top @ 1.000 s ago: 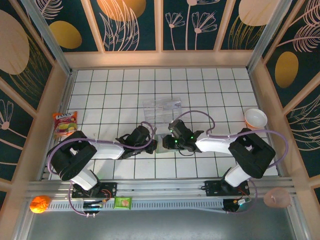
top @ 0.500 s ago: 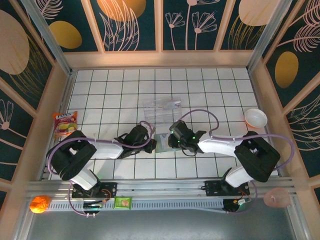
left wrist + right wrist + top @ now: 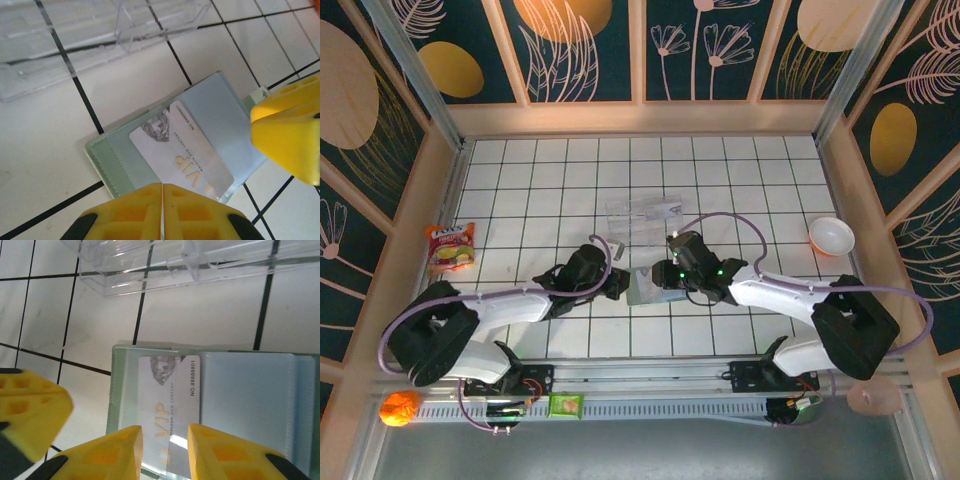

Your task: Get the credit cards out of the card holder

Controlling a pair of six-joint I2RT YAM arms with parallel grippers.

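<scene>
Looking down on the white tiled table [image 3: 520,180], we see the card holder [image 3: 647,290] lying open and flat, with a gripper close in on either side of it. Just beyond the card holder, and apart from it, lies a clear plastic case [image 3: 642,214]. The left gripper [image 3: 162,192] stands at one edge of the card holder, its yellow jaws pressed together with nothing visible between them. The right gripper [image 3: 165,434] hangs over the card holder with its jaws spread a little, the tips either side of one short end of a credit card [image 3: 168,390]. That silvery card, marked VIP, lies on the panel nearer the left gripper. A pale blue sheet [image 3: 245,400] covers the other panel.
</scene>
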